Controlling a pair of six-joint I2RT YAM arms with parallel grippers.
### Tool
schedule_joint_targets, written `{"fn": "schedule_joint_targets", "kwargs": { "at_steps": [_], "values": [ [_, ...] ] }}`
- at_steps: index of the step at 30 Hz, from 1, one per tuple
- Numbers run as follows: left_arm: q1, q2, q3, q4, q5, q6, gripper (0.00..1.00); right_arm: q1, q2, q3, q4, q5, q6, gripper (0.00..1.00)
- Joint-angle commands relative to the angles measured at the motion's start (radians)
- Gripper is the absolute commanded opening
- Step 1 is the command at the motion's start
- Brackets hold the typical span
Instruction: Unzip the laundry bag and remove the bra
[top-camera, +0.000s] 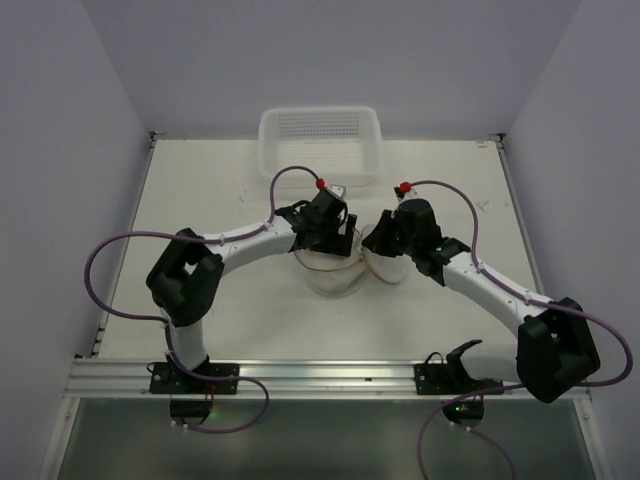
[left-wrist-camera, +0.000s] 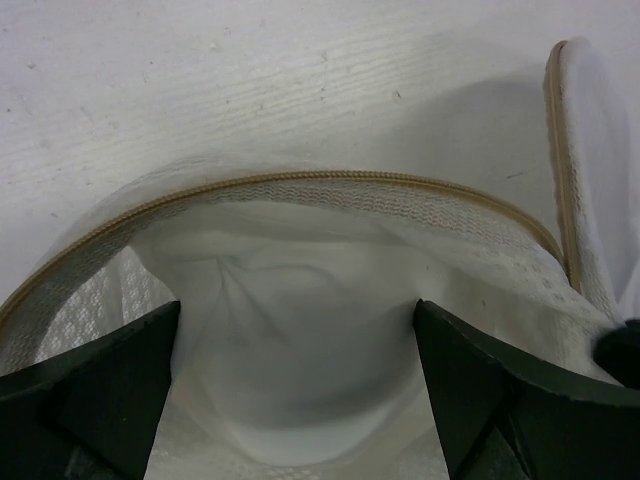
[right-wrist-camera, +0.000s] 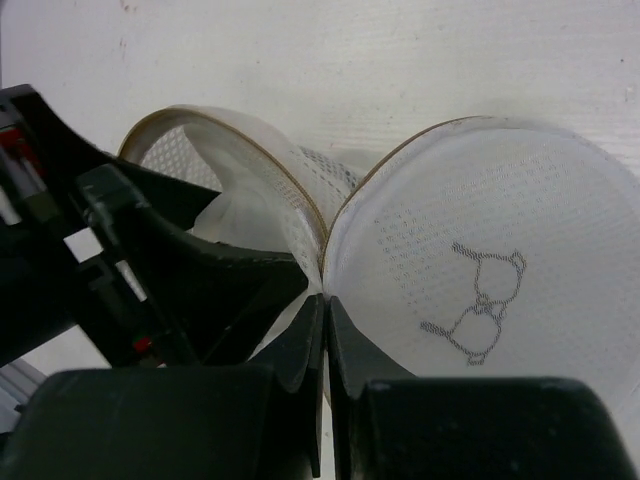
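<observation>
Sitting mid-table (top-camera: 200, 190): one laundry bag (top-camera: 335, 272), unzipped, its one round lid (right-wrist-camera: 480, 250) flipped open to the right. Two grippers at it: left gripper (left-wrist-camera: 300, 400) spread wide over the mouth, white fabric (left-wrist-camera: 300, 300) inside; right gripper (right-wrist-camera: 325, 300) clenched at the lid seam, hold unclear. One white basket (top-camera: 320, 140) behind.

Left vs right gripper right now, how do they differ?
The left gripper is open, jaws wide at the bag's unzipped mouth; the right gripper is shut at the seam where the lid hinges. Left looks into the bag; right sees the lid's icon. Both are at the bag.
</observation>
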Motion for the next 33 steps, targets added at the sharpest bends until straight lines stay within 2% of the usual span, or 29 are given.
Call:
{"fn": "schedule_joint_targets", "kwargs": {
  "at_steps": [1,5,8,9,10,11,12,18,22,24,25,28,33],
  "values": [
    [-0.003,0.057,0.041,-0.004,-0.025,-0.027,1.00,0.014,-0.002,-0.020,0.059,-0.026,-0.010,0.00],
    [-0.021,0.100,0.032,0.017,-0.019,-0.037,0.95,0.019,0.015,-0.037,0.078,-0.026,0.005,0.00],
    [-0.026,0.116,0.015,0.037,-0.016,-0.044,0.65,0.017,0.018,-0.052,0.089,-0.018,0.017,0.00],
    [-0.026,0.111,0.012,0.039,-0.020,-0.044,0.38,0.019,0.018,-0.055,0.089,-0.015,0.019,0.00],
    [-0.026,0.102,0.005,0.045,-0.030,-0.046,0.26,0.019,0.018,-0.063,0.087,-0.014,0.025,0.00],
    [-0.026,0.090,-0.002,0.050,-0.033,-0.044,0.06,0.017,0.017,-0.065,0.086,-0.009,0.025,0.00],
    [-0.026,0.062,-0.006,0.054,-0.036,-0.043,0.00,0.017,0.015,-0.068,0.084,-0.002,0.025,0.00],
    [-0.024,-0.108,-0.060,0.129,0.025,0.006,0.00,0.016,0.012,-0.083,0.078,0.052,0.025,0.00],
    [-0.004,-0.246,-0.126,0.259,0.154,0.089,0.00,0.013,0.015,-0.079,0.059,0.075,0.010,0.00],
    [0.020,-0.316,-0.176,0.312,0.298,0.105,0.00,0.011,0.020,-0.074,0.055,0.075,-0.002,0.00],
    [0.029,-0.337,-0.196,0.367,0.379,0.097,0.00,0.011,0.023,-0.066,0.046,0.072,-0.006,0.00],
    [0.069,-0.407,-0.297,0.535,0.498,0.037,0.00,0.013,0.024,-0.060,0.046,0.080,-0.027,0.00],
    [0.134,-0.417,-0.407,0.828,0.553,-0.141,0.00,0.016,0.032,-0.063,0.052,0.045,-0.036,0.00]
  ]
}}
